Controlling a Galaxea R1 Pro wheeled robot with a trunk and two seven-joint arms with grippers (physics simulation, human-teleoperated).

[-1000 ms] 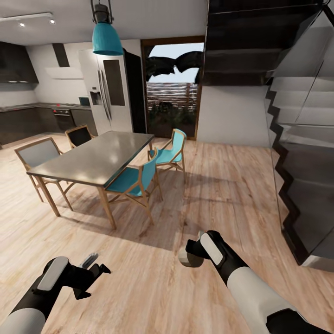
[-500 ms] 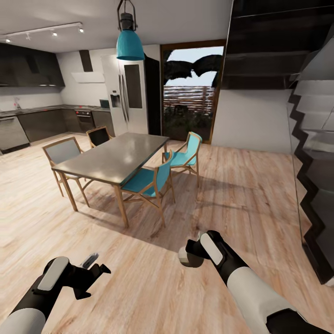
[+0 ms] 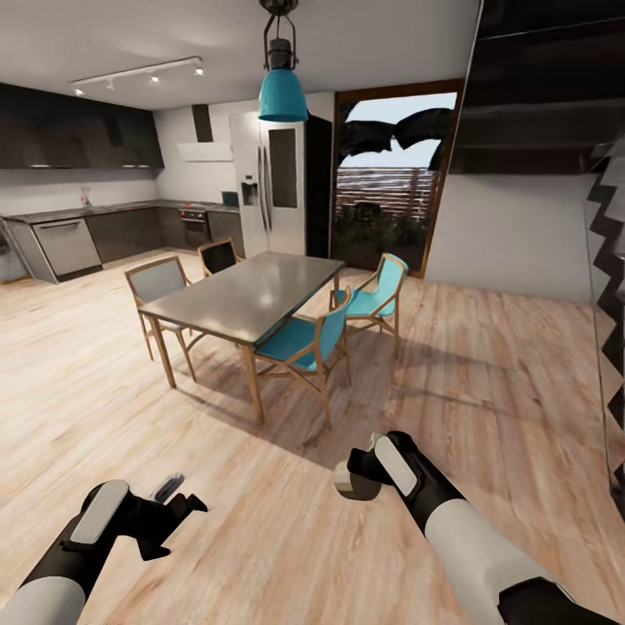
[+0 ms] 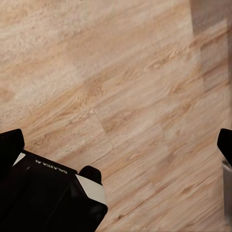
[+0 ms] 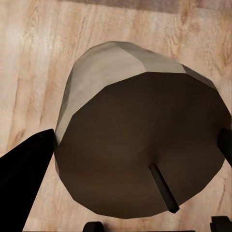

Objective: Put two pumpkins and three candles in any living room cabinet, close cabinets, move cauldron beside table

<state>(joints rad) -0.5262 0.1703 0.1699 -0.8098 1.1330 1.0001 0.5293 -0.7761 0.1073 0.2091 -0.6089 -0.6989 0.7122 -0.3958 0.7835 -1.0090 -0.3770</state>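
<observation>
A beige candle (image 5: 140, 145) is held between the fingers of the right gripper (image 3: 358, 473), closed on its sides above the wooden floor (image 3: 486, 365). The left gripper (image 3: 178, 503) is carried empty, jaws apart.

one candle (image 5: 140, 145), four chairs (image 3: 299, 340)
</observation>
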